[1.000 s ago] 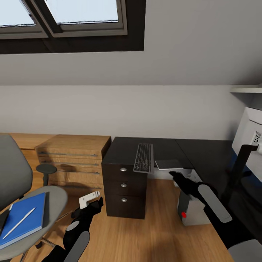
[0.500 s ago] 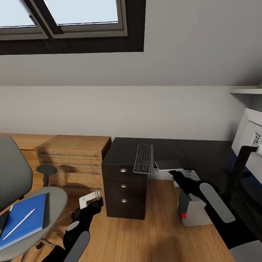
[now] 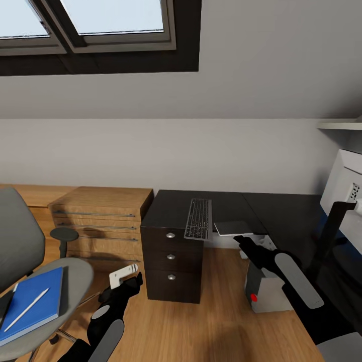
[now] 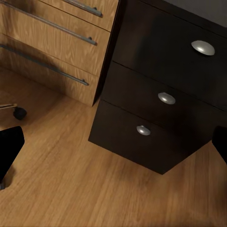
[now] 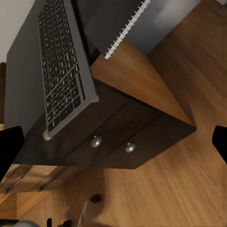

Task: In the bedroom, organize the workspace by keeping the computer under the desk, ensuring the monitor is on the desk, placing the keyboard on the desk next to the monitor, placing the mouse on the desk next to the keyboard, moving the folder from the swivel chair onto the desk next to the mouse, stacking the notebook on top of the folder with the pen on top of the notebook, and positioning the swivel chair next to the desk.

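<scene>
Folder (image 3: 31, 303) (bright blue) lies on the swivel chair (image 3: 75, 271) seat, pen (image 3: 26, 308) atop; keyboard (image 3: 198, 218) overhangs the tabletop (image 3: 281, 211) edge. Both grippers' jaws spread wide, empty.

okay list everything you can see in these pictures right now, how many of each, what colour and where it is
Desk: one, glossy black top, centre to right.
Drawer unit: one, black, three drawers with silver knobs, under the desk's left end.
Keyboard: one, dark grey, on the desk above the drawers, overhanging the front edge.
Notebook: one, grey, spiral-bound, on the desk right of the keyboard.
Computer: one, silver-grey with a red light, on the floor under the desk.
Monitor: one, white-grey back, far right.
Swivel chair: one, grey, far left.
Folder: one, blue, on the chair seat.
Pen: one, white, on the folder.
Wooden drawer chest: one, light wood, left of the desk.
Skylights: two, dark-framed, top left.
Left gripper: one, black, open.
Right gripper: one, black, open.
</scene>
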You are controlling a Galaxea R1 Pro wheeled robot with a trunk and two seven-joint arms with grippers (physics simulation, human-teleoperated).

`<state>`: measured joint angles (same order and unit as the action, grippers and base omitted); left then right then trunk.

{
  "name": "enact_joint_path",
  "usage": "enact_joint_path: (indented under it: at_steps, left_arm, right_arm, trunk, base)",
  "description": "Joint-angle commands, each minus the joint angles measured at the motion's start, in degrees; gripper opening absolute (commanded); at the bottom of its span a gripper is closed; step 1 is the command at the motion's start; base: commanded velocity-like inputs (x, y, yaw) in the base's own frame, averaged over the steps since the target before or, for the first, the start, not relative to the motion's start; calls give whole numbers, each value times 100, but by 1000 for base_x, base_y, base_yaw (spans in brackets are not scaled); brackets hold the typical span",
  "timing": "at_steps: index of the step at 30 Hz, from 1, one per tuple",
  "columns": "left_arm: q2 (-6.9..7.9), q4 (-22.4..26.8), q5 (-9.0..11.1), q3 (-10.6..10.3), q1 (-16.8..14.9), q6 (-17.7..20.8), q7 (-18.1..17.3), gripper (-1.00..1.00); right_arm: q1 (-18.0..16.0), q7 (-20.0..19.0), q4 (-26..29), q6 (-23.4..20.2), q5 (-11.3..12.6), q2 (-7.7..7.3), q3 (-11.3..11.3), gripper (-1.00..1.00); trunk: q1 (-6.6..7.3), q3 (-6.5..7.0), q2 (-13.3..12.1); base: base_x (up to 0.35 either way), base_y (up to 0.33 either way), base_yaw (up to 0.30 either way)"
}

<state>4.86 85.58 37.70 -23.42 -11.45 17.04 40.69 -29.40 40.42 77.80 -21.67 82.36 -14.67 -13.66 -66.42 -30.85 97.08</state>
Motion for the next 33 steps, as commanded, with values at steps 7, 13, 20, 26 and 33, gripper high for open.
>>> enact_joint_path:
  at_steps: [7, 13, 20, 26, 33]
  left_arm:
    - [6, 3, 27, -6, -6, 16, 44, 100]
    - [6, 2, 15, -4, -4, 10, 44, 100]
    - [6, 2, 10, -4, -6, 10, 44, 100]
    - [6, 2, 4, -4, -7, 10, 44, 100]
    - [6, 2, 1, -4, -7, 10, 44, 100]
  right_arm:
    - [-4, 37, 14, 2, -4, 14, -12, 100]
    - [-4, -15, -2, 5, -15, 24, -16, 100]
    - [-4, -14, 2, 5, -24, 25, -41, 100]
    - [-4, -16, -1, 11, -27, 32, -61, 100]
    - [-4, -16, -2, 13, -54, 39, -66, 100]
  trunk:
    - [0, -7, 4]
    - [0, -7, 4]
    - [0, -7, 4]
    - [0, -9, 4]
    - [0, -50, 4]
  base:
    - [0, 0, 0]
    - [-202, -9, 0]
    - [-334, -91, 0]
    - [-335, -125, 0]
    - [-333, -146, 0]
